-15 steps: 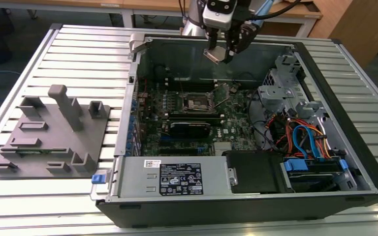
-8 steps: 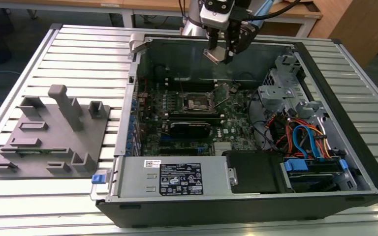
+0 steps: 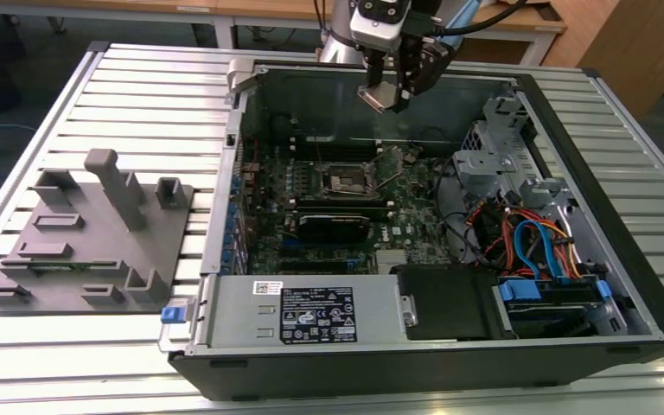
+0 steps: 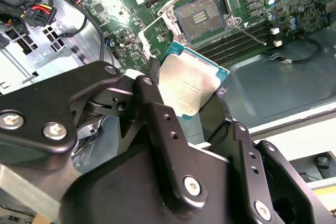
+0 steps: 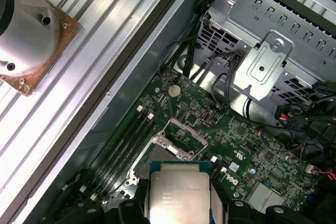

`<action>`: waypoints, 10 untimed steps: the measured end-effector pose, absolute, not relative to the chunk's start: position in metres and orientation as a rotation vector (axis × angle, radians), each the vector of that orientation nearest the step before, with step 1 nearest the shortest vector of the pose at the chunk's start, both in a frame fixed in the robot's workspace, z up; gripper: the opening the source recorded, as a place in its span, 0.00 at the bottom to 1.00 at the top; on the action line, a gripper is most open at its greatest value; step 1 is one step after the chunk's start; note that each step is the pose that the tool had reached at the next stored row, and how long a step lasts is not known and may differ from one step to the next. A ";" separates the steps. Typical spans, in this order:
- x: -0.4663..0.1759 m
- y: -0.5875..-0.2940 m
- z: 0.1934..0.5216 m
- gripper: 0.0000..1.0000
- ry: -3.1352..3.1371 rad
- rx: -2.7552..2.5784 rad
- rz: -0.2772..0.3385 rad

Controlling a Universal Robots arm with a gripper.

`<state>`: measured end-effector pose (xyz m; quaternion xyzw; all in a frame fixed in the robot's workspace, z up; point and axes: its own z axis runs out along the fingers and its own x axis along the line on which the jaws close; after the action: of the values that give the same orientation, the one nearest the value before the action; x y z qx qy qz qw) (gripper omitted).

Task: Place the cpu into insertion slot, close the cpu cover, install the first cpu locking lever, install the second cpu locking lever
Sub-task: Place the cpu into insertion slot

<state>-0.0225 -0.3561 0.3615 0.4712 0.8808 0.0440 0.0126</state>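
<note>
The gripper point(image 3: 392, 91) hovers over an open computer case point(image 3: 424, 376), its fingers point(image 4: 151, 90) pinching the cpu point(image 4: 191, 85) by opposite edges. The insertion slot point(image 4: 202, 17) lies uncovered beneath and beyond the fingertips, well apart. The chip looks tilted, so lowered askew it could catch the rim or damage the socket contacts.

Nothing can be read. Faint print lines cross the cpu point(image 5: 180, 195) top in the first wrist view; a black label point(image 3: 317, 313) and white sticker point(image 3: 267, 288) sit on the power supply box point(image 3: 231, 328).
</note>
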 end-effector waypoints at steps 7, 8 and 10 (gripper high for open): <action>-0.023 -0.356 0.361 0.54 2.744 1.470 0.137; -0.023 -0.356 0.361 0.54 2.744 1.471 0.137; -0.023 -0.356 0.361 0.54 2.742 1.475 0.137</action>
<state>-0.0225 -0.3562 0.3615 0.4733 0.8797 0.0439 0.0127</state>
